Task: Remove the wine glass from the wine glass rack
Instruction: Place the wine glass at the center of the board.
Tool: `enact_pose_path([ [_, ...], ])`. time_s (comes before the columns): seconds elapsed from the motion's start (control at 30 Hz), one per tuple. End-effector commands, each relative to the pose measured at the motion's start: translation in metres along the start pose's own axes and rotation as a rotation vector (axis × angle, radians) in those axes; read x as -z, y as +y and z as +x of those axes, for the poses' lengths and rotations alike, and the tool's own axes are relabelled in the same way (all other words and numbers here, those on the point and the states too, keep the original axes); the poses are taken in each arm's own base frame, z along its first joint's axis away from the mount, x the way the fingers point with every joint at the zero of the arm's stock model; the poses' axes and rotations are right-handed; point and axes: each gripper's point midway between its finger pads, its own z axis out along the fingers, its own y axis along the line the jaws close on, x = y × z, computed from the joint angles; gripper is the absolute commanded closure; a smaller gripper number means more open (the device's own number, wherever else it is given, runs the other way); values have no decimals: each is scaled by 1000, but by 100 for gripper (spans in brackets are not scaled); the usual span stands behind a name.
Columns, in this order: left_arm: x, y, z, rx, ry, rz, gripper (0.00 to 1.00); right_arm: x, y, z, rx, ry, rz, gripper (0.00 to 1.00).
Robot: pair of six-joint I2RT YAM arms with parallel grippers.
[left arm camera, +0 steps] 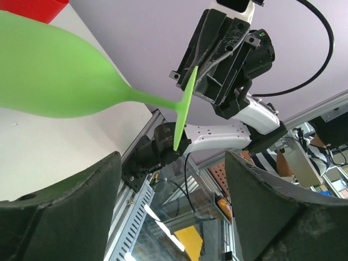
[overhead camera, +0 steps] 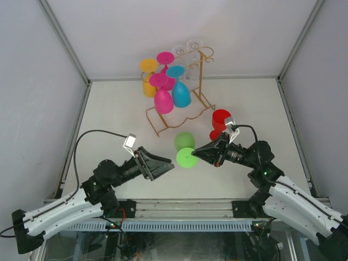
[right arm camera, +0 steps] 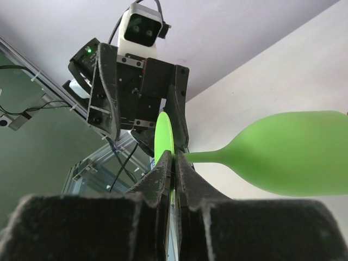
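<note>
- While the right gripper (overhead camera: 197, 154) is clenched on the rim of its round foot, the green wine glass (overhead camera: 185, 148) hangs upside down off the wine glass rack (overhead camera: 202, 81), over the table (overhead camera: 119, 114) just in front of the rack's wavy base.
- Its bowl points down and its foot up; whether the bowl touches the table cannot be told.
- The left gripper (overhead camera: 171, 166) is released, its fingers (left arm camera: 65, 201) spread wide with nothing between them, just beside the foot but apart from it.
- The two grippers face each other with the foot between them.
- A red cup (overhead camera: 219, 120) stands just behind the right gripper.
- On the rack hang a yellow glass (overhead camera: 149, 87), two pink glasses (overhead camera: 163, 100) and a blue glass (overhead camera: 181, 95), bowls down.
</note>
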Motion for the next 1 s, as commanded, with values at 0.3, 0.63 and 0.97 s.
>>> enact_pose_path([
  [0.3,-25,-18,1,11,-25,60,37,-8,10,-28,9,-128,-6,100],
  [0.63,-39,-29,2,19,-54,132,56,-8,6,-29,-1,-137,16,100],
  [0.97,-41,-26,2,10,-72,138,62,-6,15,-26,21,-115,-24,100],
])
